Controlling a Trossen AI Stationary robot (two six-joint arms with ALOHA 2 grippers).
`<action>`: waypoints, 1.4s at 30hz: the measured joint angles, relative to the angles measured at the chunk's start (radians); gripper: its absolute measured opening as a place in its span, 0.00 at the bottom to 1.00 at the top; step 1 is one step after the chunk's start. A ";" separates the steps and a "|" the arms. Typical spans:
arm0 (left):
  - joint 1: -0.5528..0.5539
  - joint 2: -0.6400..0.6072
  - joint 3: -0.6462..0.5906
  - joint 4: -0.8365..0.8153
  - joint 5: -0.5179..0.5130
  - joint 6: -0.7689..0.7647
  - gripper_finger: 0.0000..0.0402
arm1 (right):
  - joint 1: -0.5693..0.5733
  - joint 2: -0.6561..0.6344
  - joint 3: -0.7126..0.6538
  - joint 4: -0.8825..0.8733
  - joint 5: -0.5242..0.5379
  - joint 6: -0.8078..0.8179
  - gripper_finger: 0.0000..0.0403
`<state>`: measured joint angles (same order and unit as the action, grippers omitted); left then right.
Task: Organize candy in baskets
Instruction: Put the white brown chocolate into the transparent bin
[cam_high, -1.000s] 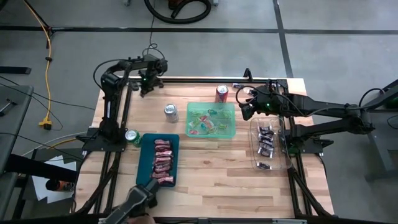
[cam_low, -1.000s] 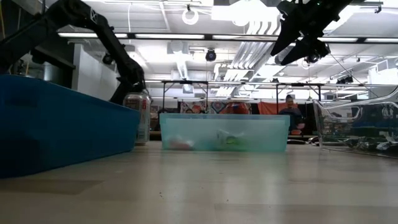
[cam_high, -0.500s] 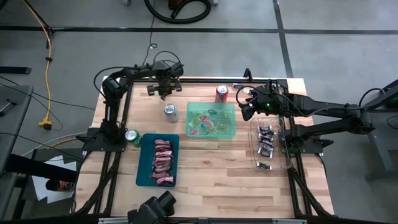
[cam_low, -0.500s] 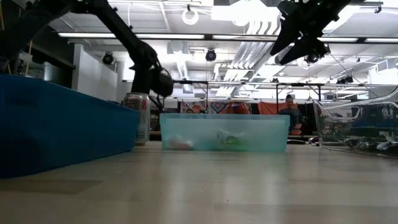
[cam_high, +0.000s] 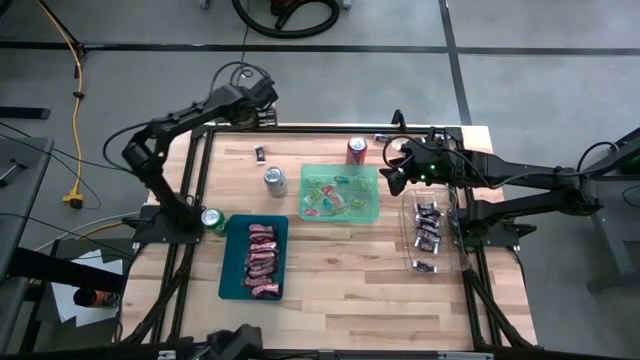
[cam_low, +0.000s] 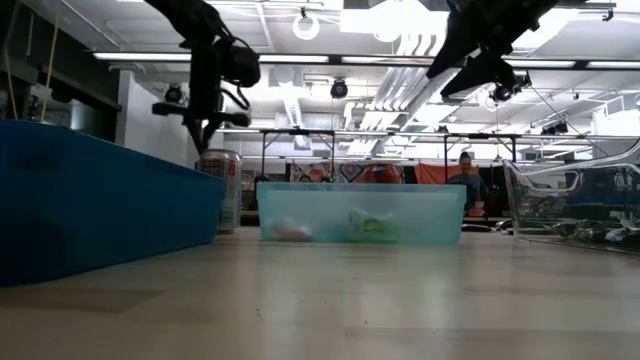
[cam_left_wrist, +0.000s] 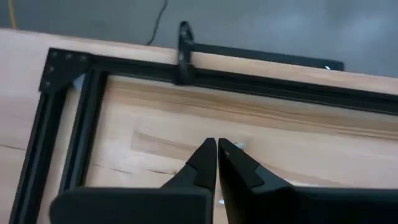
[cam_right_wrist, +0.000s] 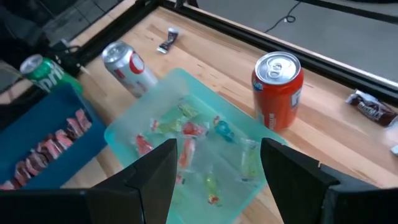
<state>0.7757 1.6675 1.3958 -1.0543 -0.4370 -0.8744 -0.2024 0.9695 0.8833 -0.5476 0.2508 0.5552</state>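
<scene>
My left gripper (cam_high: 262, 97) (cam_left_wrist: 216, 149) is shut, holds nothing and hangs high over the table's far edge (cam_low: 205, 135). A small dark candy (cam_high: 259, 152) (cam_right_wrist: 168, 39) lies flat on the wood below it. My right gripper (cam_high: 393, 176) (cam_right_wrist: 217, 168) is open and hovers above the far right corner of the light green basket (cam_high: 340, 192) (cam_right_wrist: 186, 155), which holds bright mixed candies. The dark teal basket (cam_high: 228, 262) holds red and pink candies (cam_high: 261, 260). The clear basket (cam_high: 452, 235) holds dark candies (cam_high: 428, 225).
A red can (cam_high: 356, 150) stands just behind the green basket, a silver can (cam_high: 275, 181) to its left, and a green can (cam_high: 211, 219) by the teal basket. A loose dark candy (cam_high: 382, 137) (cam_right_wrist: 372, 107) lies near the far right edge. Bare wood spans the near side.
My left gripper swept from the far left part of the table toward the right, low over the wood, then rose and drew back over the far edge. A small dark candy now shows on the wood where it had been. My right gripper stayed put.
</scene>
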 joint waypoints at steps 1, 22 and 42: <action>0.000 -0.013 -0.029 0.015 -0.012 -0.013 0.02 | 0.000 0.000 0.000 0.004 0.000 0.015 0.56; 0.090 -0.049 -0.462 0.622 0.195 0.022 0.40 | -0.001 0.000 0.000 0.045 0.220 0.388 0.56; 0.024 0.083 -0.478 0.650 0.213 -0.128 0.45 | -0.059 0.075 0.002 0.044 0.106 0.225 0.56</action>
<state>0.7998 1.7507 0.9180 -0.4046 -0.2235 -1.0027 -0.2612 1.0441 0.8848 -0.5036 0.3565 0.7803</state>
